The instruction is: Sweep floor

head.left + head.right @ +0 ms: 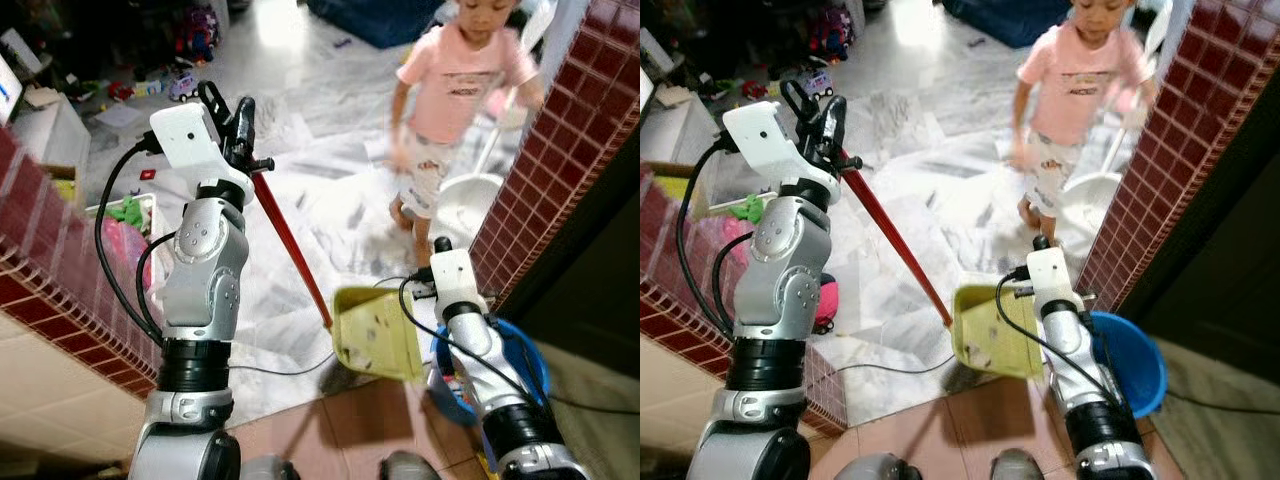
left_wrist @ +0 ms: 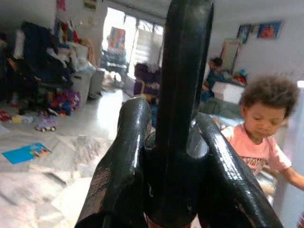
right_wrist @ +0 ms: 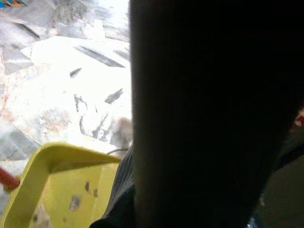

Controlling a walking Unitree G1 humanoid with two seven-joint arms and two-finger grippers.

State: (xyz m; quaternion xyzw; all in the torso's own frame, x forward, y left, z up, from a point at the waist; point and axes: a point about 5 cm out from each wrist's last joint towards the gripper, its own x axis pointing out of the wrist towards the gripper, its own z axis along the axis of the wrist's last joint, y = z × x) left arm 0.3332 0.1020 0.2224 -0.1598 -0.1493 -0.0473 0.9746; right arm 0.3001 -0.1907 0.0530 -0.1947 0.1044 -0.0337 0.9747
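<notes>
— Where is the red handle held, and by what?

— The red dustpan handle is clenched by the left gripper in the upper left of the frame; in the left wrist view the two black fingers are seen closed around the dark top of the stick. From there the handle runs down to the middle of the frame, where its lower end is joined to the yellow dustpan.

— And the dustpan?

— It is carried at the end of that handle, lower centre, with bits of dirt already lying in it. The right gripper is masked by its own wrist, so whether its fingers are closed cannot be told.

— How should the step be done well?

— The pan's lip is judged best kept flat against the marble floor, with the broom drawn toward it in short, low strokes so that nothing is flicked past. The blue bucket at lower right should be kept in mind for emptying.

— Any hazard?

— A child in a pink shirt is standing near, at upper right; wide swings of the handle should be avoided.
</notes>
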